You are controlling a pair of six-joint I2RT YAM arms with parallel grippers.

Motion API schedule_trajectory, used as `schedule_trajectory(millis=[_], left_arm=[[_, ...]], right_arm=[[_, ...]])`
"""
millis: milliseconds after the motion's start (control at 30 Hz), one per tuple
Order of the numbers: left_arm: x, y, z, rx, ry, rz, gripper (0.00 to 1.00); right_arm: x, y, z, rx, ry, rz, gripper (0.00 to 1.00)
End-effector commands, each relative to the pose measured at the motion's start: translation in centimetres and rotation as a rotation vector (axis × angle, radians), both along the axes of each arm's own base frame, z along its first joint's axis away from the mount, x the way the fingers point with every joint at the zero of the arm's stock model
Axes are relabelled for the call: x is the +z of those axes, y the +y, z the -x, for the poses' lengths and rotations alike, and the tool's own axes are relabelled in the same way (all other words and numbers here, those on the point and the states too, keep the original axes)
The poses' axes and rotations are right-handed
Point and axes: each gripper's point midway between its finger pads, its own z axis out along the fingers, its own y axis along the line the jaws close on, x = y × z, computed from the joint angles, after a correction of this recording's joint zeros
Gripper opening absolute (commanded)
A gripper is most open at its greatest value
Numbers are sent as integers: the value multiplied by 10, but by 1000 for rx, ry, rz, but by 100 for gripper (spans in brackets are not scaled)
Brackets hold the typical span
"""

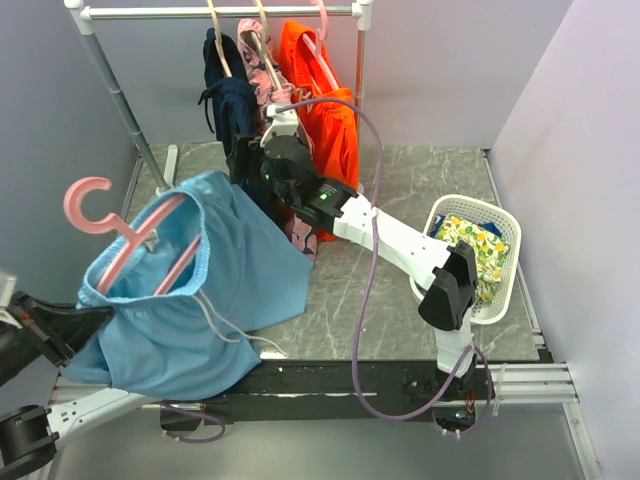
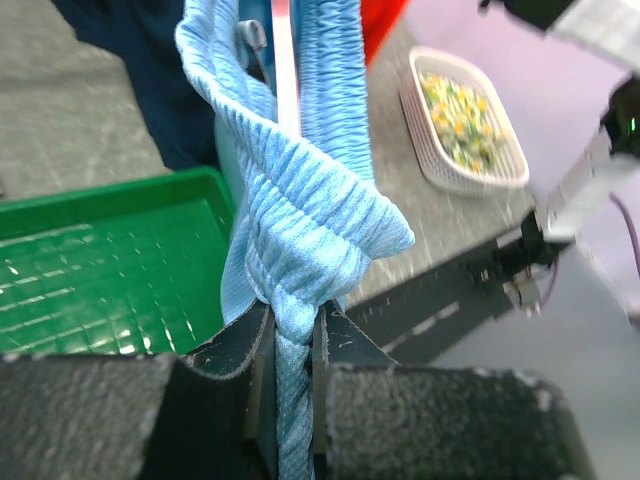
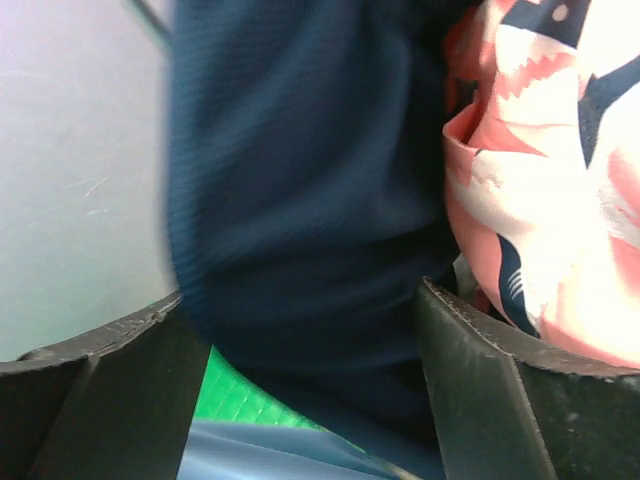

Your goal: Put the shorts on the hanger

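Seen from above, the light blue shorts (image 1: 190, 290) hang held up at about 8 o'clock above the grey bench (image 1: 400, 190). The pink hanger (image 1: 140, 240) is threaded inside their waistband, its arms showing through the opening and its curved hook poking out toward 10 o'clock. The left pincer (image 2: 290, 335) is clenched on a gathered fold of that waistband, the ribbed blue cloth squeezed between its two pads. A strip of the hanger's pink bar shows just above the grip, inside the fabric. A green tray (image 2: 100, 270) sits to the left in the left wrist view. The right arm reaches from its base toward 12 o'clock, up to the clothes rail (image 1: 220, 12). There the right pincer (image 3: 300, 320) is released, its fingers spread wide. A navy garment (image 1: 228, 100) hangs blurred in the gap between them, and a pink patterned garment (image 3: 540, 200) is just beside it at 3 o'clock. Orange shorts (image 1: 330, 110) hang on the rail further right. A white basket (image 1: 470, 200) holding floral cloth stands at 3 o'clock on the bench, well apart from the blue shorts.
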Motion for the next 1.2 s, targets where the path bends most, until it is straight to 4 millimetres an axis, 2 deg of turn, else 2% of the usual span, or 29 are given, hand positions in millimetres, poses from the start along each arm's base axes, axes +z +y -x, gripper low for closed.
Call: schedule_trajectory(millis=[0, 33, 67, 133, 300, 533, 633, 800, 833, 933, 1067, 1167], left_arm=[[52, 13, -17, 145, -124, 130, 1], [53, 21, -22, 201, -130, 124, 1], [56, 21, -26, 224, -128, 117, 1], [60, 25, -30, 260, -134, 109, 1], [70, 36, -47, 401, -135, 67, 1], [87, 30, -75, 534, -127, -22, 1], [106, 22, -91, 583, -151, -52, 1], [135, 9, -107, 616, -210, -52, 1], [134, 0, -116, 617, -204, -83, 1], [131, -14, -132, 647, -183, -162, 1], [126, -32, -144, 633, -165, -205, 1], [116, -45, -153, 618, -147, -261, 1]], right_arm=[[-9, -5, -16, -61, -3, -39, 80], [-10, -7, -16, -68, -3, -44, 78], [-23, -9, -16, -83, 15, -32, 77], [-22, -13, -16, -92, 12, -50, 72], [-43, -13, -17, -92, 38, -19, 66], [-55, -15, -15, -88, 57, -19, 54], [-61, -15, -11, -79, 69, -19, 51], [-57, -17, -7, -69, 69, -25, 49], [-55, -18, -7, -69, 68, -29, 49], [-52, -20, -4, -67, 69, -35, 49], [-51, -23, 0, -58, 77, -43, 49], [-46, -22, 2, -50, 70, -65, 49]])
